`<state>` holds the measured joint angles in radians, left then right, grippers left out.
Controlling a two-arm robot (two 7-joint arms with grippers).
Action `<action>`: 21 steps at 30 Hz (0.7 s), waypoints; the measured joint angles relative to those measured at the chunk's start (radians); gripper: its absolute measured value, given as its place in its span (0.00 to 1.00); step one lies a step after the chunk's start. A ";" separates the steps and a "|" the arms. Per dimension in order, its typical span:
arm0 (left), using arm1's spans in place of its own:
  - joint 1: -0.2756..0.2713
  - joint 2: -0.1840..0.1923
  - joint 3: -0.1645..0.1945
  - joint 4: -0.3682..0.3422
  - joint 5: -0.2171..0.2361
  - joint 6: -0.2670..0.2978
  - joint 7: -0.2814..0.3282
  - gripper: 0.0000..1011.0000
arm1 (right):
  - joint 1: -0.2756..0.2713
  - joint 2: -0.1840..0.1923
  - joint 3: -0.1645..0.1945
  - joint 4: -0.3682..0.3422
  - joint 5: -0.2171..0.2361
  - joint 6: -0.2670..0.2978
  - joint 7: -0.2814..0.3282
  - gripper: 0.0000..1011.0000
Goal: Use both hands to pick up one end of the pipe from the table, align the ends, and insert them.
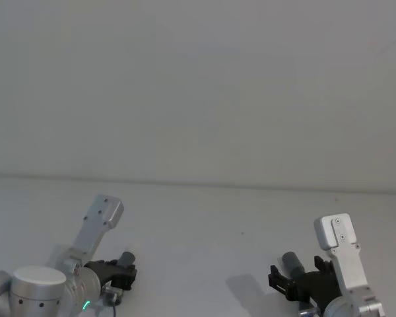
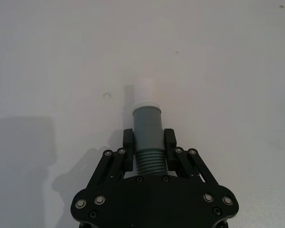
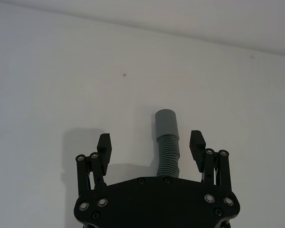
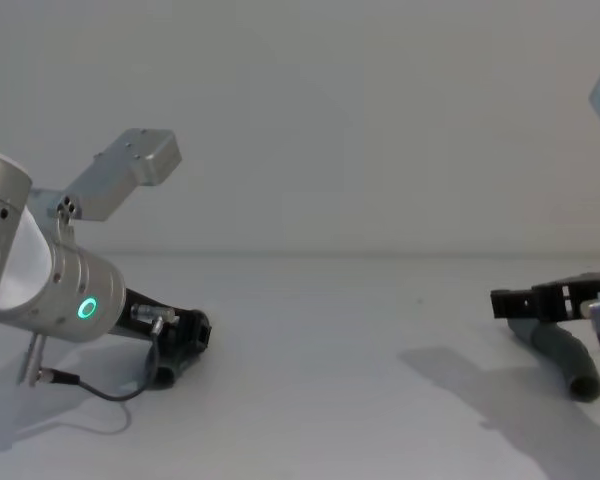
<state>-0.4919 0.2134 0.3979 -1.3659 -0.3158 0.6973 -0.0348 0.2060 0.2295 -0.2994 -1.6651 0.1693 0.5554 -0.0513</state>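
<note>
Grippers stood low at the near part of the table point(image 1: 198, 224), well apart from each other. At near left, the left gripper point(image 2: 148, 142) was clamped on the smooth grey part of the short pipe piece point(image 2: 147, 126), whose white tip point(image 2: 144, 89) projected beyond the fingers. At near right, the right gripper point(image 3: 151, 141) was open, its fingers point(image 3: 104, 145) spread either side of the longer pipe piece point(image 3: 167, 142) without touching it, and the smooth grey mouth point(image 3: 165, 121) pointed away from the palm.

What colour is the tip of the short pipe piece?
White; the tip shows best in the left wrist view.
</note>
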 joint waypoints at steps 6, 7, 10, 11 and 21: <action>0.000 0.000 0.000 0.000 0.000 0.000 0.000 0.34 | 0.018 -0.018 0.001 0.038 -0.003 0.001 -0.003 0.99; 0.000 0.000 0.000 0.000 0.000 0.000 0.000 0.34 | 0.022 -0.022 0.002 0.047 -0.004 0.001 -0.003 0.99; 0.000 0.000 0.000 0.000 0.000 0.000 0.000 0.34 | 0.029 -0.030 0.006 0.064 -0.004 0.000 -0.006 0.99; 0.000 0.000 0.000 0.000 0.000 0.000 0.000 0.34 | 0.031 -0.032 0.007 0.067 -0.004 0.000 -0.006 0.99; 0.000 0.000 0.000 0.000 0.000 0.000 0.000 0.34 | 0.053 -0.058 0.025 0.115 -0.004 0.013 -0.017 0.99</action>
<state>-0.4919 0.2133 0.3979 -1.3659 -0.3158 0.6973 -0.0348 0.2587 0.1713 -0.2742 -1.5503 0.1653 0.5683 -0.0681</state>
